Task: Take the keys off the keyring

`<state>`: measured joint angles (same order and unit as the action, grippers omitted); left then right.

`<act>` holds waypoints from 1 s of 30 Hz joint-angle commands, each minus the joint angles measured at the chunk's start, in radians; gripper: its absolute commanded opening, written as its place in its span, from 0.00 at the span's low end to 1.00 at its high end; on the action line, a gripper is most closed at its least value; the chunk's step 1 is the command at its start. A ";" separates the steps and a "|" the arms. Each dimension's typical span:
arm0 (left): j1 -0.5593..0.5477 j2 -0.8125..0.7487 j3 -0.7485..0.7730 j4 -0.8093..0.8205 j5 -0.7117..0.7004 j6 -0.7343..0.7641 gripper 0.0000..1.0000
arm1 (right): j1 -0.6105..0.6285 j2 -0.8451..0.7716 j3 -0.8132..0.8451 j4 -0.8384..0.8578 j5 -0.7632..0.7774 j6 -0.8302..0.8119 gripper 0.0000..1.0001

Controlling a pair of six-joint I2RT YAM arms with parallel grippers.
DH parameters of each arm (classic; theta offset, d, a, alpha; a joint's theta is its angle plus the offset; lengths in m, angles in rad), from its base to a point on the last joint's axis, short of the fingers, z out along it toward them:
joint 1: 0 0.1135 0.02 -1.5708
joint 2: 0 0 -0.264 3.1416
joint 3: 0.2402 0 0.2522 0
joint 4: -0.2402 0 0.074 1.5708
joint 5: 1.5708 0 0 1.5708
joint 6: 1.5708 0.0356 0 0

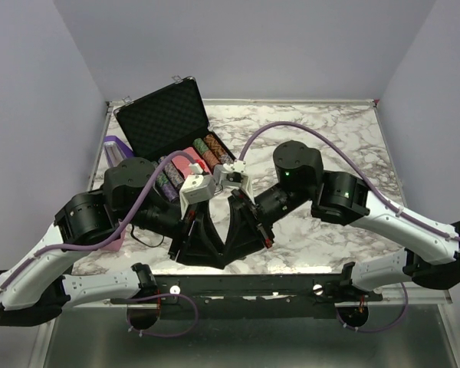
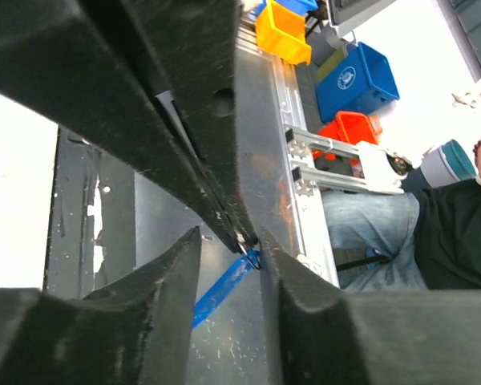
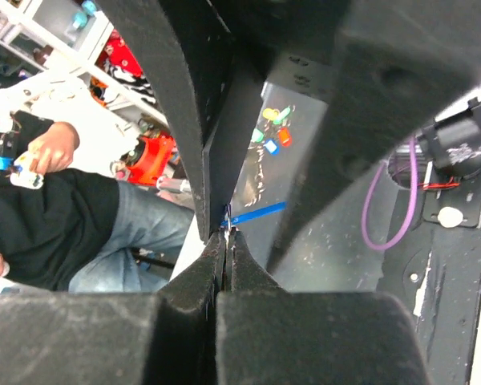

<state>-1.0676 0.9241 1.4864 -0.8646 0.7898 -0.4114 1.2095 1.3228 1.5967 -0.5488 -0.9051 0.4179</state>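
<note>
One marble table [image 1: 345, 146]. Two arms, left arm [image 1: 84, 218] and right arm [image 1: 341, 195], are both folded inward so the wrists meet over the near middle edge. One black case [image 1: 165, 115] lies open at the far left with its lid up. It holds rows of poker chips [image 1: 212, 149]; the left arm partly covers them, so the rows are not countable. Two grippers are tip to tip, fingers angled down. The left gripper [image 2: 229, 241] has its two fingers parted by a moderate gap, and neither is pressing on anything. The right gripper [image 3: 226, 237] has its jaws pinched fully together at the tips, nipping the keyring [image 2: 251, 258] at its ring end. One blue tag [image 2: 223, 290] hangs from that pinch. It runs down through the gap between the left fingers, and whether it touches them cannot be told. In the right wrist view the same tag juts out just beyond the closed tips. Only one ring is visible, small and part hidden. The keys are too small to pick out against the fingertips, so their count and position are undetermined.
</note>
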 commanded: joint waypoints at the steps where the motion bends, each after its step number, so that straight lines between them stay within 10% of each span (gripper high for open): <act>1: -0.002 0.001 -0.009 0.002 -0.158 -0.041 0.47 | -0.004 -0.031 0.006 0.127 0.054 -0.001 0.01; 19: -0.002 -0.168 -0.043 0.108 -0.532 -0.188 0.77 | -0.004 -0.051 0.003 0.122 0.092 0.001 0.01; 30: 0.000 -0.258 -0.113 0.188 -0.593 -0.244 0.54 | -0.004 -0.051 0.009 0.107 0.132 -0.011 0.01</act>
<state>-1.0691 0.6868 1.3991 -0.7227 0.2520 -0.6224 1.2007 1.2869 1.5967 -0.4427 -0.8001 0.4175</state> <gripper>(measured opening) 0.563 0.011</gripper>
